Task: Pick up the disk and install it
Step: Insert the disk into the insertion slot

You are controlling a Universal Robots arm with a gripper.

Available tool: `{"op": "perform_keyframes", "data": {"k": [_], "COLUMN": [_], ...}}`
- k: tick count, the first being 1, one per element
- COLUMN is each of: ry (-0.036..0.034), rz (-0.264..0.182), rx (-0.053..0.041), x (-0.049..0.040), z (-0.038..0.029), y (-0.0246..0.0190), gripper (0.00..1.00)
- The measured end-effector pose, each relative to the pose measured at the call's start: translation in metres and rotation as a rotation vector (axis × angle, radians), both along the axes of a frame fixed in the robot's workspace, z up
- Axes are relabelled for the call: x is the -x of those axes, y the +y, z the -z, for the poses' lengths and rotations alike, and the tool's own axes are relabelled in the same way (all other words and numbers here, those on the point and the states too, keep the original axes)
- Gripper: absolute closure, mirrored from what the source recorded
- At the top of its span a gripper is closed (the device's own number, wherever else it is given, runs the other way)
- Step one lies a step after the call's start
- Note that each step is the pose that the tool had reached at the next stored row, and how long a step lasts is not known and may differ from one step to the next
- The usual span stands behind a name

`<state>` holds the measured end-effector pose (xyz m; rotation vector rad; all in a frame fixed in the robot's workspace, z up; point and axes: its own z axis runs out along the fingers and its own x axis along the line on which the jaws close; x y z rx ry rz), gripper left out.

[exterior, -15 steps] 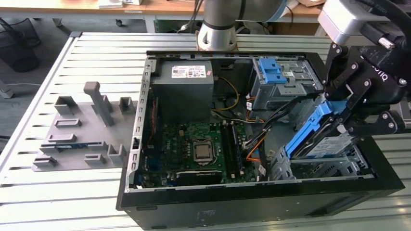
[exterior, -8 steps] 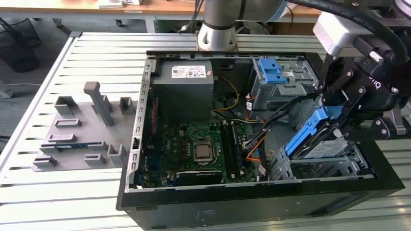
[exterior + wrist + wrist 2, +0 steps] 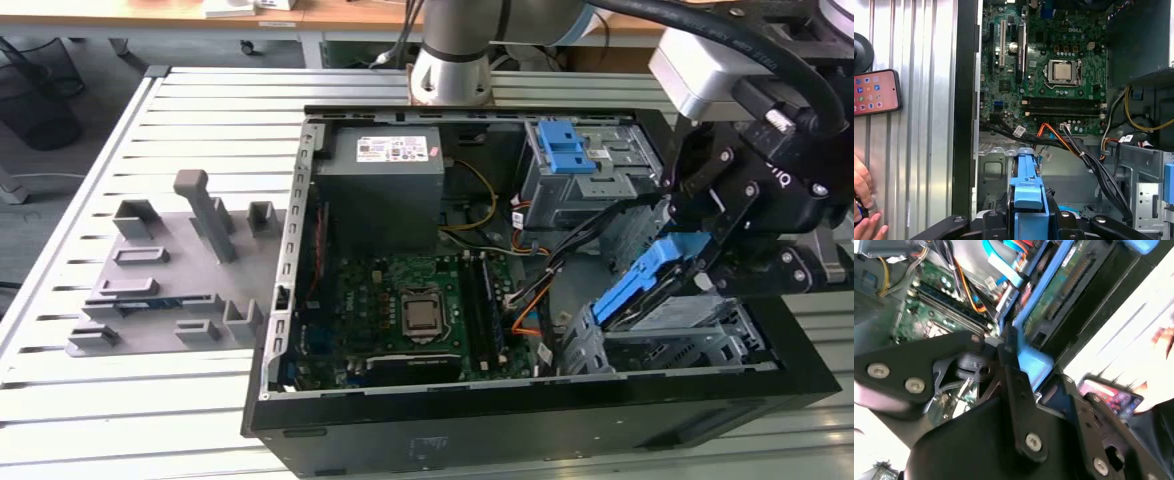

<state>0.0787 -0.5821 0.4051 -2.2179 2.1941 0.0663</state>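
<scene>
An open black computer case (image 3: 400, 425) lay on its side on a slatted metal table (image 3: 200, 110), with the arm's grey base (image 3: 454, 70) rising behind it. Inside the case, a grey power-supply box (image 3: 390, 190) sat above the green motherboard (image 3: 400, 310), whose silver processor socket (image 3: 1063, 71) showed in the first wrist view. A grey fixture tray (image 3: 167, 270) with upright blocks stood on the table at the exterior view's left, right beside the case. The black gripper (image 3: 707, 265) hung over the case's corner at the exterior view's right, its fingers clamped on the disk (image 3: 647, 280), which was tilted steeply in its blue carrier just above the metal drive cage (image 3: 667, 340). A smartphone (image 3: 876, 92) lay on the table beside a person's hand (image 3: 864, 210).
</scene>
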Motion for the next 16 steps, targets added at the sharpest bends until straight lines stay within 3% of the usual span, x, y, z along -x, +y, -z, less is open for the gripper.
{"op": "perform_keyframes", "data": {"k": [1, 2, 9, 13, 14, 16], "ry": [0.0000, 0.0001, 0.0001, 0.0001, 0.0001, 0.0001], "rz": [0.000, 0.000, 0.000, 0.000, 0.000, 0.000], "rx": [-0.0002, -0.0001, -0.0003, -0.0001, -0.0002, -0.0001], "x": [0.0000, 0.0000, 0.0000, 0.0000, 0.0000, -0.0001], "z": [0.0000, 0.0000, 0.0030, 0.0098, 0.0118, 0.0154], "y": [0.0000, 0.0000, 0.0000, 0.0000, 0.0001, 0.0001], "gripper": [0.62, 0.56, 0.58, 0.76, 0.76, 0.87]}}
